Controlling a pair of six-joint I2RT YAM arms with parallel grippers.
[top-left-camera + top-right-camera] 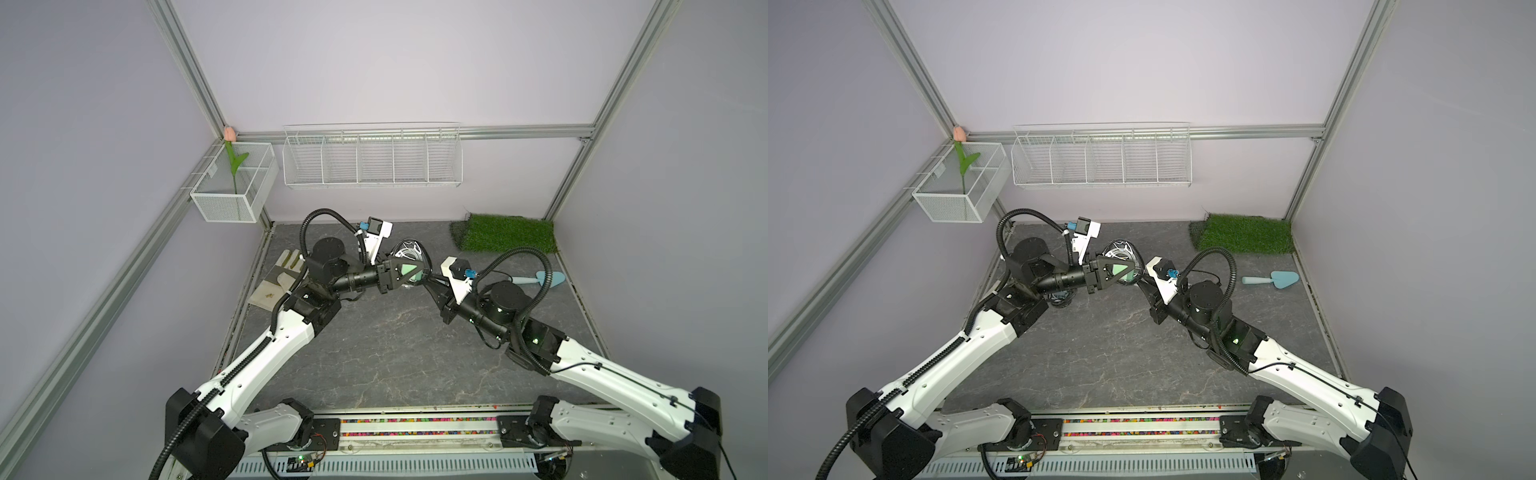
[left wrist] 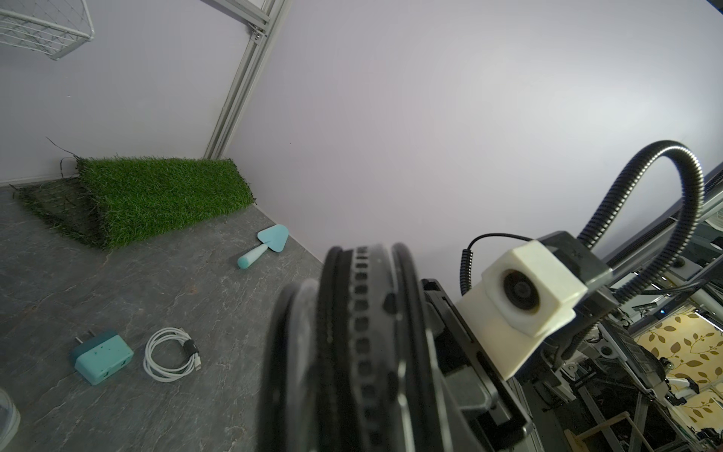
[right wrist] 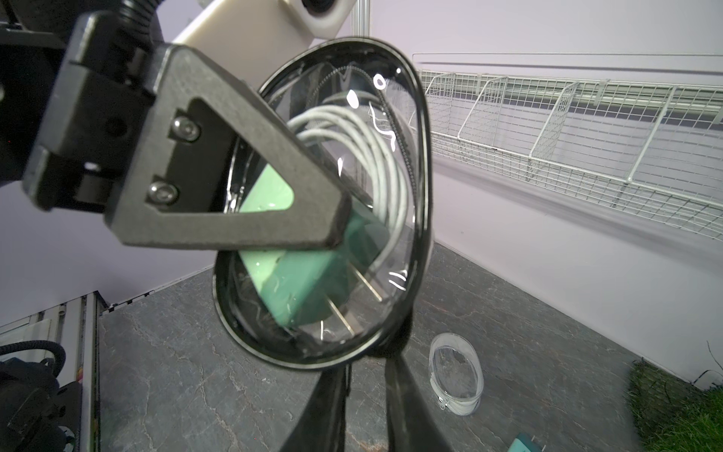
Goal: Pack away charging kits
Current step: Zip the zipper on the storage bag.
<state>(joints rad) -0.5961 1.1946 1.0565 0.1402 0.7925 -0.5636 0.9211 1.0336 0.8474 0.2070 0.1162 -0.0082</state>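
My left pincer point(image 1: 409, 272) clamps the case point(image 3: 313, 305), likely light and slick; right pincer point(image 3: 371, 364) at its stiffer rim, closure unclear.

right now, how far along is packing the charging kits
Done: a green plug adapter and a white cable coil sit inside the black-rimmed clear oval case. In hand: the left pincer holds that case up, the right pincer is at its rim; its grip is unclear. To do: a teal plug adapter and a second white cable lie loose on the grey table, and a white-rimmed clear oval case looks empty.
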